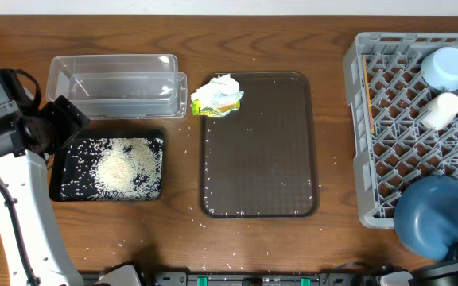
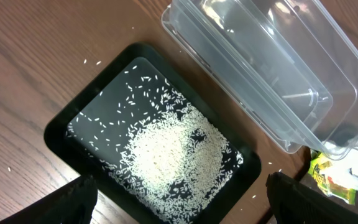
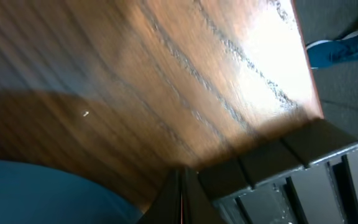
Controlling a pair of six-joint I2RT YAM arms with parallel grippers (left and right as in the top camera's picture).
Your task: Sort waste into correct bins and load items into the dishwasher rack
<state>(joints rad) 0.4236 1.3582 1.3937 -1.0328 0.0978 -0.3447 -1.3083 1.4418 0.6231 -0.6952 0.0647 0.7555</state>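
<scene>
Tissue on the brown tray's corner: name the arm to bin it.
Left, probably. The left jaws stand open above the black tray, next to the clear tub, and the tissue shows in that wrist view. The right jaws are shut by the dark-blue bowl, far across.

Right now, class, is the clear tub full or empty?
Empty, bar perhaps a stray grain: the clear tub shows only its bottom. The rice lies in the black tray, the tissue on the brown tray's corner.
</scene>
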